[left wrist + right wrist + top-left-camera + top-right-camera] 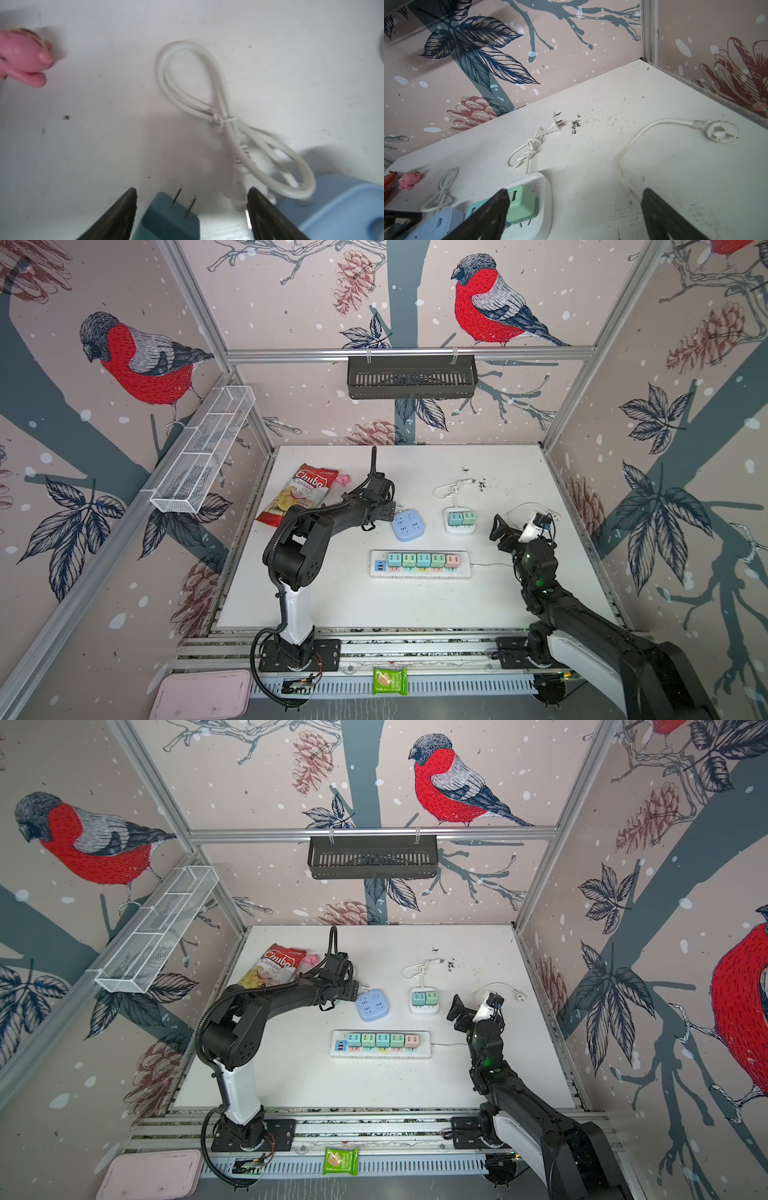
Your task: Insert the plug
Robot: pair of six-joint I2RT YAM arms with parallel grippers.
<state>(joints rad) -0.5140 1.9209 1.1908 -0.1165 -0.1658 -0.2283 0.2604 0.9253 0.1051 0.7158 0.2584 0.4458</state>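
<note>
Over the counter [415, 605], the right jaws gape empty. The left jaws stand open astride the plug [166, 220], beside the blue socket [342, 207]. Likely light, rigid, slick: pinch its flat sides, clear of thin prongs [176, 196].

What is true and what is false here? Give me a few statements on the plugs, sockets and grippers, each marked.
The long power strip carries five adapters. True.
The blue socket block has a plug inserted. False: its sockets are empty.
A teal plug sits between the jaws of the left gripper. True.
The right gripper holds a plug. False: its jaws are open and empty.
</note>
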